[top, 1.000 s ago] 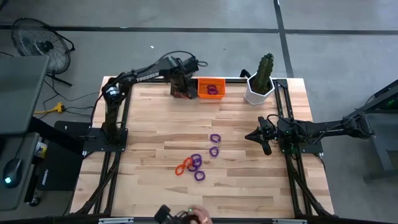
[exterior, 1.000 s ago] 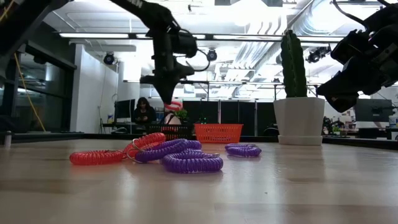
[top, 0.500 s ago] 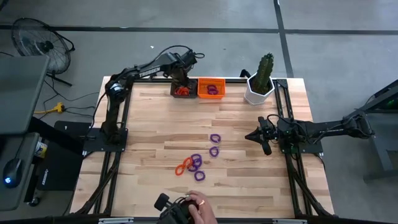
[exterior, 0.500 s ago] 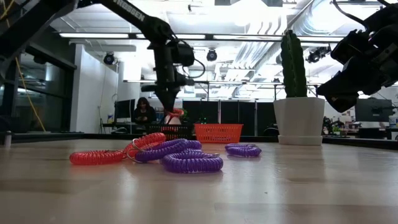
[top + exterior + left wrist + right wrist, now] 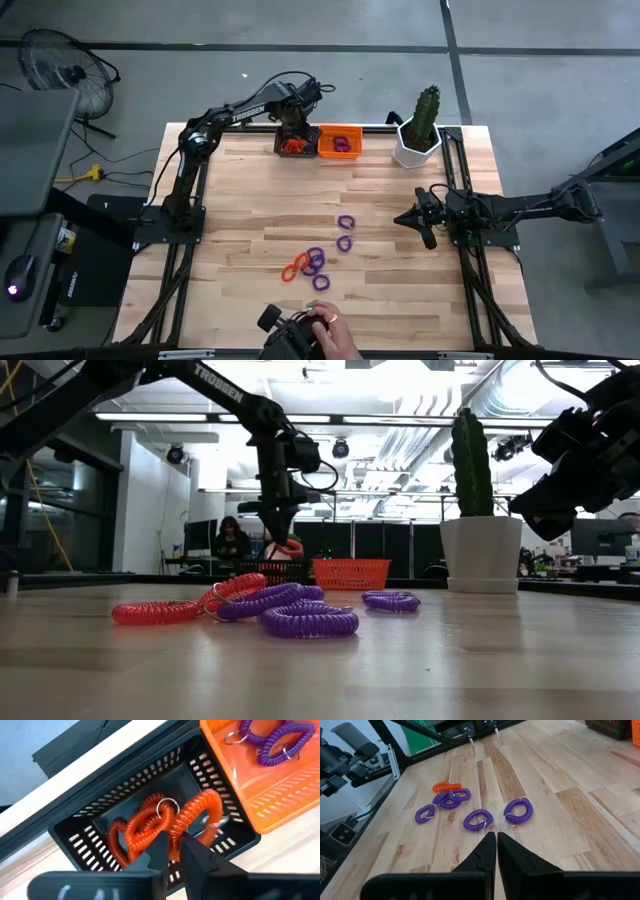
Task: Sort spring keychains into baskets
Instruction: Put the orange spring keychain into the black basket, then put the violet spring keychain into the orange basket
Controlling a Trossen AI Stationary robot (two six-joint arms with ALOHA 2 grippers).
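Observation:
My left gripper (image 5: 296, 128) (image 5: 279, 532) hangs over the black basket (image 5: 281, 150) (image 5: 75, 827) at the table's far edge, shut on an orange spring keychain (image 5: 286, 548). More orange coils (image 5: 135, 827) lie on the basket's floor. Beside it, the orange basket (image 5: 340, 152) (image 5: 280, 795) holds purple keychains (image 5: 272, 742). Several loose purple keychains (image 5: 345, 223) (image 5: 477, 819) and two orange ones (image 5: 295, 268) (image 5: 446, 786) lie mid-table. My right gripper (image 5: 418, 222) (image 5: 496, 837) waits shut at the table's right side, above the wood, touching nothing. My left gripper pinches the orange keychain's coil (image 5: 186, 822) between its two fingers, coming from above and pointing down. The coil hangs below the fingertips (image 5: 286, 548), just above and into the black basket, beside the coils lying there. A metal ring (image 5: 167, 807) shows near the hold.
A white hexagonal pot with a cactus (image 5: 418, 148) stands at the far right, next to the orange basket. A person's hand with a dark device (image 5: 310, 335) reaches in at the near edge. Bare wood lies on the table's left half and near right.
My left gripper has shifted a little toward the table's right over the black basket and come down slightly, still shut; the orange keychain hangs lower, nearer the basket. The person's hand at the near edge has come farther into view.

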